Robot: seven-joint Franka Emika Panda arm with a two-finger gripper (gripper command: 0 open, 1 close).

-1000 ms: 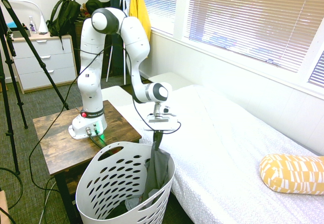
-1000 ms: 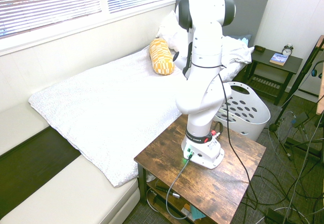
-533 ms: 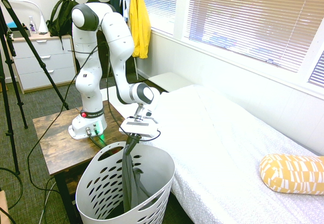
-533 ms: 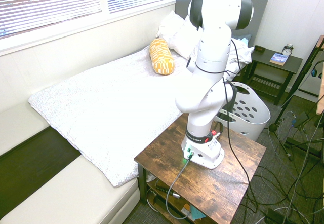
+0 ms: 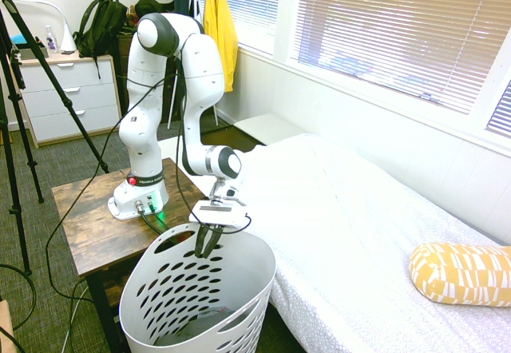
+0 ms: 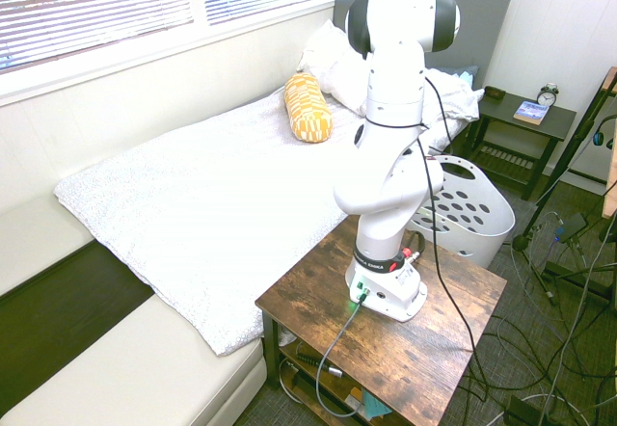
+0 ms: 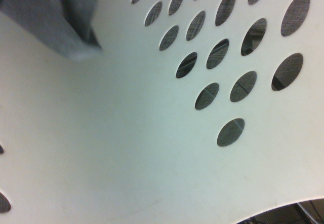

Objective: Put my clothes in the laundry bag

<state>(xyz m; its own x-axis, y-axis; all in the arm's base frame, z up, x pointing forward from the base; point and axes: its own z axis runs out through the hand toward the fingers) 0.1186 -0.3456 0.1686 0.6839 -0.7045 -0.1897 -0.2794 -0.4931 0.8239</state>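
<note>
Bedroom scene, read left to right in the first exterior view. At far left, a white dresser against the wall. Next, a wooden side table bearing the white arm. In front of the table, the white basket, round, with rows of oval holes. Poised just over its far rim, the gripper, angled down into the opening, fingers parted and holding nothing. Down inside the basket, a dark grey heap, taken to be the garment, lying at the bottom and only partly visible through the holes. In the wrist view, a grey fold of cloth against the white perforated wall. Behind the arm, a yellow garment hanging by the window, not part of the job. To the right, a white bed with a yellow patterned pillow at its far right.

Judged nearly finished: garment apparently inside the basket and let go. Left to do: draw the arm clear.
</note>
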